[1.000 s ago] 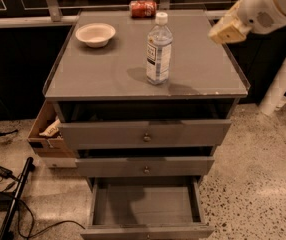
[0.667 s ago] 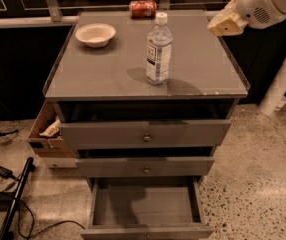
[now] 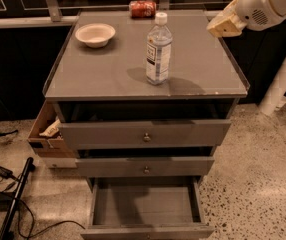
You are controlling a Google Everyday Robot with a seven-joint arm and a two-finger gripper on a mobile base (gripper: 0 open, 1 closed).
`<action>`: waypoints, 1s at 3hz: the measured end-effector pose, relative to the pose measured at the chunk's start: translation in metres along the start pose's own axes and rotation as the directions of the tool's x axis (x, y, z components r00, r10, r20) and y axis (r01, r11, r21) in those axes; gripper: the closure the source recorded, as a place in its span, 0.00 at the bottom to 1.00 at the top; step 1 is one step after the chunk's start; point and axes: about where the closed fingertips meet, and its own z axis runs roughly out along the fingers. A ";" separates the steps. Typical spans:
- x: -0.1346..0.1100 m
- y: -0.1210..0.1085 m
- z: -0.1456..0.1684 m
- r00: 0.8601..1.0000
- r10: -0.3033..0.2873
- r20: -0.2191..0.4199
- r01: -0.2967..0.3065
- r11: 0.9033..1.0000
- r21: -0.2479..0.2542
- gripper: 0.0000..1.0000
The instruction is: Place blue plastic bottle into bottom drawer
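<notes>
Three drawers are facing the camera: the top drawer (image 3: 144, 133) and middle drawer (image 3: 145, 166) are sitting partly out, and the bottom drawer (image 3: 145, 206), at bottom centre, is standing pulled well out with its grey inside showing. Speckled floor (image 3: 253, 184) is lying open to its right. A cardboard box (image 3: 45, 134) and cables (image 3: 3, 174) are crowding the lower left.

The bottle (image 3: 158, 51) is standing upright near the middle of the surface (image 3: 108, 69), well apart from the bowl (image 3: 95, 34) at upper left and the can (image 3: 142, 9) lying at the back edge.

The end effector (image 3: 222, 26) is hovering at upper right over the surface's right edge, apart from the bottle. Whether it is spread or closed I cannot tell.
</notes>
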 end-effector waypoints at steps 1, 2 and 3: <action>0.004 -0.009 0.018 0.999 0.035 0.028 -0.035 0.999 -0.004 0.84; 0.002 -0.014 0.036 0.997 0.069 0.045 -0.068 0.997 -0.031 0.60; -0.007 -0.008 0.040 0.994 0.087 0.062 -0.081 0.993 -0.089 0.37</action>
